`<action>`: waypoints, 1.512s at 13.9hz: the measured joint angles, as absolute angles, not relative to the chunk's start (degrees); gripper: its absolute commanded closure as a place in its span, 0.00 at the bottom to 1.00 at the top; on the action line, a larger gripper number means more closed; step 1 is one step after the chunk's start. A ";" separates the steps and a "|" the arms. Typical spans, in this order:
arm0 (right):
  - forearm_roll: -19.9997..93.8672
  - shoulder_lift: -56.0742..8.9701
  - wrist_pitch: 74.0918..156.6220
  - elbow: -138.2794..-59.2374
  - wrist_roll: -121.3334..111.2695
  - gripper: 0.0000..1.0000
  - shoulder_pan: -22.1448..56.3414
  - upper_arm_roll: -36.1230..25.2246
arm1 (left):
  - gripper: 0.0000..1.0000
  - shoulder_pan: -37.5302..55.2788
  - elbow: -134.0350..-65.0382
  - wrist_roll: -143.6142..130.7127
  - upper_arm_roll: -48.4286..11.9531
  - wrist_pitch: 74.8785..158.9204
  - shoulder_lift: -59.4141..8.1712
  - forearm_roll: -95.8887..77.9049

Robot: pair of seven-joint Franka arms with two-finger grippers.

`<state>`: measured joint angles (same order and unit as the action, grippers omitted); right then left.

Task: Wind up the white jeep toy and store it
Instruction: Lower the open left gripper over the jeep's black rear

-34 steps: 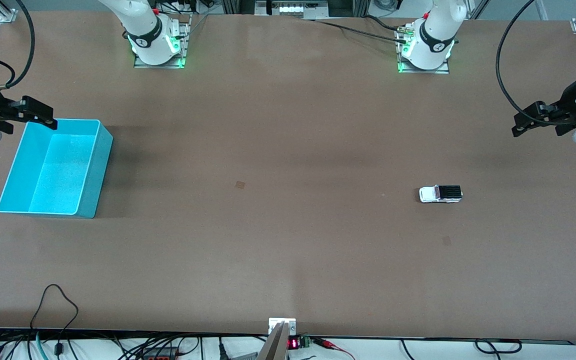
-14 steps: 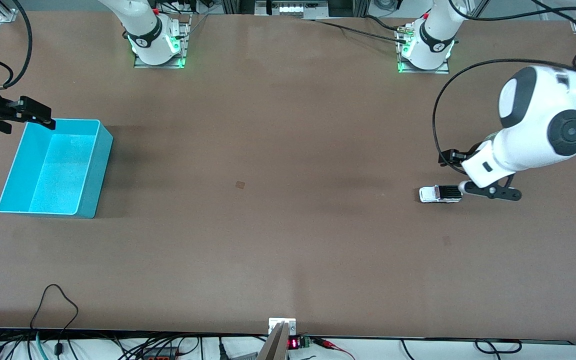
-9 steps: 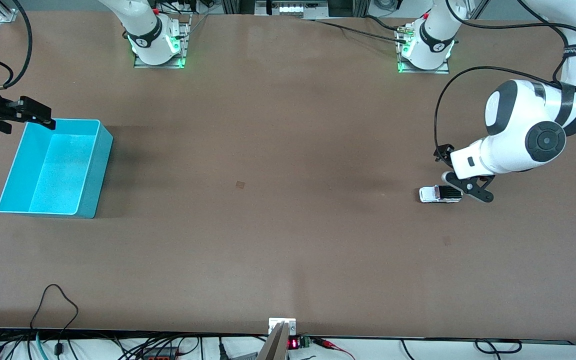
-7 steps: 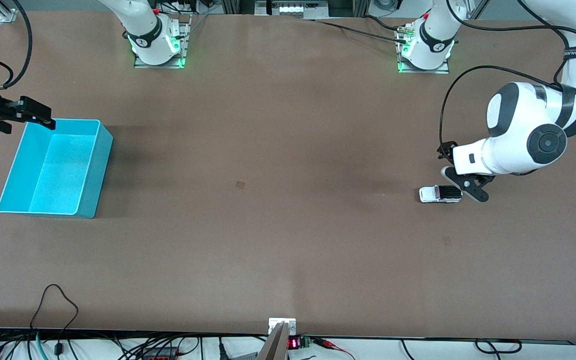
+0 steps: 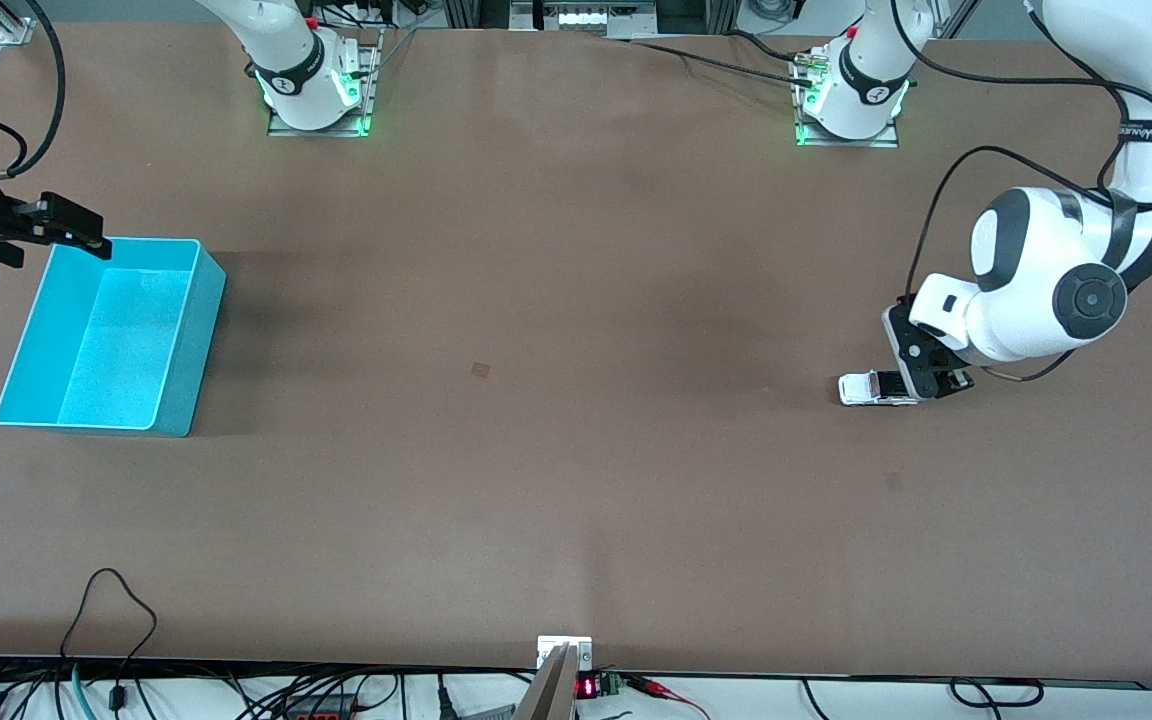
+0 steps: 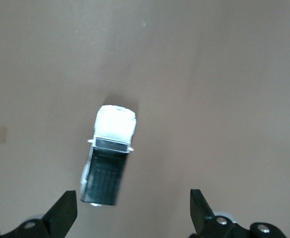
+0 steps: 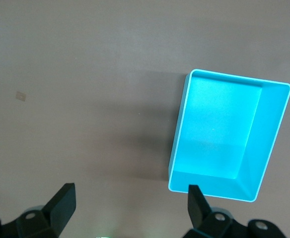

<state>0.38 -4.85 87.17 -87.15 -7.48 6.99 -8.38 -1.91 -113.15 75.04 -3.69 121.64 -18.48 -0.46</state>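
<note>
White jeep toy (image 5: 876,388) sits on its wheels on the brown table (image 5: 576,450), toward the left arm's end, well apart from everything else. White hood and cab, dark windshield band, black ribbed rear roof; in the left wrist view (image 6: 108,161) it lies lengthwise, nearer one fingertip than the other, not centred in the gap. Hood points toward the right arm's end of the table.

Left gripper (image 5: 926,375) is over the jeep's rear end, not yet low, arm bent down from its base at the top of the front view. Fingers (image 6: 63,213) spread wide, nothing between them gripped; jeep's black back end lies well below one fingertip, no contact. The other fingertip stands clear of the toy, over bare table.

Small darker square mark (image 5: 480,369) on the table surface near mid-table, between jeep and bin.

Turquoise bin (image 5: 191,330) at the right arm's end of the table, open-topped, rectangular, nothing inside it. Right wrist view shows it from above (image 7: 184,129).

Right gripper (image 5: 61,232) waits up over the bin's corner that is farthest from the front camera, at the table edge. Fingers (image 7: 60,203) spread wide, holding nothing.

Black cable loop (image 5: 106,600) lies on the table at the edge nearest the front camera, on the right arm's end.
</note>
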 measured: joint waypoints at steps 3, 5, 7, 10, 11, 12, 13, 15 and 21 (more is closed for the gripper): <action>0.38 -4.85 87.17 -87.15 -7.48 0.00 7.01 -8.33 | 0.00 -2.76 -113.45 80.99 -3.69 125.49 -21.23 -0.46; 0.38 -4.85 87.17 -87.15 -7.48 0.00 7.02 -8.30 | 0.00 -2.74 -113.93 82.78 -3.80 128.34 -22.29 -0.46; 0.38 -4.85 87.17 -87.15 -7.48 0.00 7.02 -8.30 | 0.00 -2.75 -115.06 84.73 -3.83 131.98 -22.84 -0.46; 0.38 -4.85 87.17 -87.15 -7.48 0.00 7.02 -8.30 | 0.00 -2.76 -115.99 85.64 -3.83 133.32 -23.08 -0.46; 0.38 -4.85 87.17 -87.15 -7.48 0.00 7.02 -8.30 | 0.00 -2.80 -116.06 85.74 -3.83 133.71 -23.12 -0.46; 0.38 -4.85 87.17 -87.15 -7.48 0.00 7.02 -8.30 | 0.00 -2.89 -116.20 85.79 -3.83 134.03 -23.17 -0.46; 0.38 -4.85 87.17 -87.15 -7.48 0.00 7.02 -8.30 | 0.00 -2.99 -116.41 85.82 -3.82 134.43 -23.24 -0.46; 0.38 -4.85 87.17 -87.15 -7.48 0.00 7.02 -8.30 | 0.00 -3.13 -117.02 85.83 -3.82 135.29 -23.52 -0.46; 0.38 -4.85 87.17 -87.15 -7.48 0.00 7.02 -8.30 | 0.00 -3.37 -118.31 85.84 -3.82 138.12 -24.53 -0.46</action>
